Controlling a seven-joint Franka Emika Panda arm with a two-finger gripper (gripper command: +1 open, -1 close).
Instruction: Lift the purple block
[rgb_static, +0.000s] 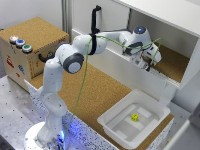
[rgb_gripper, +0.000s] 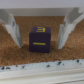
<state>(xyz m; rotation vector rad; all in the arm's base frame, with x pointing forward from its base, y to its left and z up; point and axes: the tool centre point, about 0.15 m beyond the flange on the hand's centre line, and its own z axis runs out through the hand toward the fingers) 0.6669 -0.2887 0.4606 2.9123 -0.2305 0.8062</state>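
Two fingers (rgb_gripper: 12, 31) straddling block (rgb_gripper: 40, 40), jaws spread wide, not touching it, lining up for pinch. Block sitting on cork shelf (rgb_gripper: 30, 59) near front edge; gripper (rgb_static: 146, 61) reaching into shelf recess.

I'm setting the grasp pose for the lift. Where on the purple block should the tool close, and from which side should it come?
Grip the purple block on its two opposite upright side faces, coming straight on as the wrist view looks. It sits square on the cork surface, those faces look flat and parallel, and the tool already stands open with one finger on either side, apart from the block.
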